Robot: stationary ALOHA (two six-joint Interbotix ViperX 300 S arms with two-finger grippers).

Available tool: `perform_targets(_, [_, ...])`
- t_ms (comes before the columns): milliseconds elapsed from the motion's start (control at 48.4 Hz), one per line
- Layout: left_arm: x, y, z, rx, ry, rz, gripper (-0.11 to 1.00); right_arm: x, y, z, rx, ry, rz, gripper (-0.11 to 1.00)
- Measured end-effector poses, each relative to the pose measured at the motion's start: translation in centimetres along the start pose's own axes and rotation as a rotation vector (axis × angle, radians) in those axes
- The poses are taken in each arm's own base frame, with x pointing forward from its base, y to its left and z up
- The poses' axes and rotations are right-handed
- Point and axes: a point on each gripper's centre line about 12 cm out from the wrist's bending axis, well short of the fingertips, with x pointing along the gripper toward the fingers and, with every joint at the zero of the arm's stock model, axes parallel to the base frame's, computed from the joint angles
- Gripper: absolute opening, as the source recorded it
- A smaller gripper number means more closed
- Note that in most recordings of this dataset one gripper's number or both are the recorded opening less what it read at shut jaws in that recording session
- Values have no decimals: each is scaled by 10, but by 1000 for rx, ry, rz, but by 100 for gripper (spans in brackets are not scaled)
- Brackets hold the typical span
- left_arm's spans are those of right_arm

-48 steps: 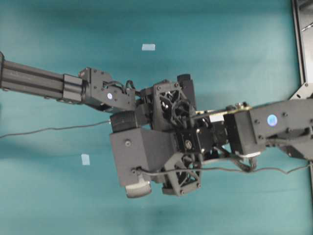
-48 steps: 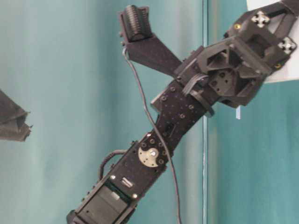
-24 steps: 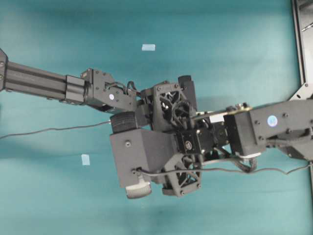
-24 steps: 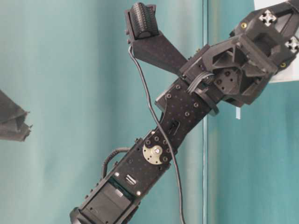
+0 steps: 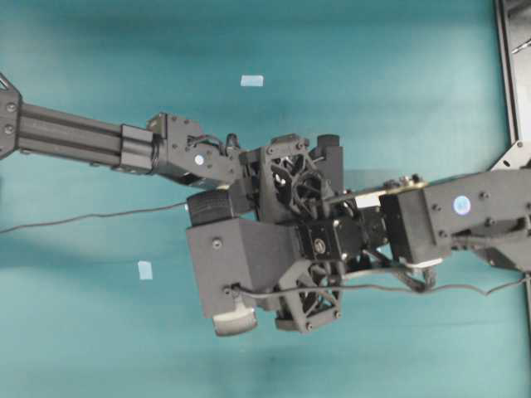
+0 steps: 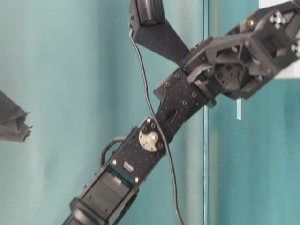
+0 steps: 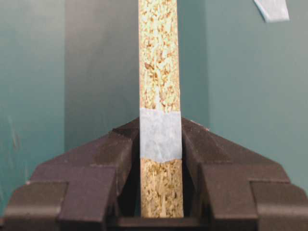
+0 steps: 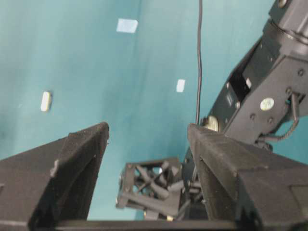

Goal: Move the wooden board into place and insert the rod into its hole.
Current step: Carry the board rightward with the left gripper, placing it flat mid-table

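My left gripper (image 7: 160, 130) is shut on the wooden board (image 7: 159, 57). I see the board edge-on, with its rough chip core and a band of light-blue tape at the jaws. In the overhead view the board (image 5: 377, 191) is a thin pale strip running right from the left gripper (image 5: 328, 184). Its whitish face shows at the top right of the table-level view (image 6: 287, 70). My right gripper (image 8: 147, 130) is open and empty, held above the left arm and looking down. The rod (image 8: 45, 101) lies on the teal table, far left in the right wrist view.
Two light-blue tape squares lie on the table (image 5: 251, 80) (image 5: 145, 269); they also show in the right wrist view (image 8: 127, 25) (image 8: 180, 85). Both arms cross at mid-table with cables hanging. A black frame (image 5: 508, 66) stands at the right edge.
My left gripper has turned a little, almost in place, still holding the board. The right arm has not moved.
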Motion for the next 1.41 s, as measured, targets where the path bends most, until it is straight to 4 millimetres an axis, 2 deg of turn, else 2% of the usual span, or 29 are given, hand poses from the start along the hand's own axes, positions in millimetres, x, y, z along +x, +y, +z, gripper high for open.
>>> perform_targets(41, [1,0,2,0,-3,0,25,0,0,0,0,0,0,76])
perform_targets(186, [3,1,7,1,-15,2,68,2,1,0,0,5,1,76])
perform_targets(227, [3,1,8,2,-18,2,78,2,1,0,0,5,1,76])
perform_targets(269, [3,1,10,1,-23,2,82,2,0,0,-1,5,0,76])
perform_targets(351, [3,1,11,2,-23,2,79,2,0,0,-1,5,0,76])
perform_targets(600, [0,1,7,-13,14,-2,83,5,1,-1,-1,14,0,76])
perform_targets(765, [-20,-1,2,-31,30,-5,83,6,1,-3,-1,30,-4,76])
perform_targets(889, [-38,-11,-13,-21,38,-17,83,5,1,-3,0,32,-4,76])
perform_targets(1054, [-50,-24,-32,-4,-13,-28,83,6,1,-3,-3,34,-5,76])
perform_targets(1282, [-54,-22,-53,-15,-167,-6,84,-3,3,5,5,0,4,76])
perform_targets(1406, [-50,-18,-67,-17,-194,7,83,-9,7,10,21,-20,15,76])
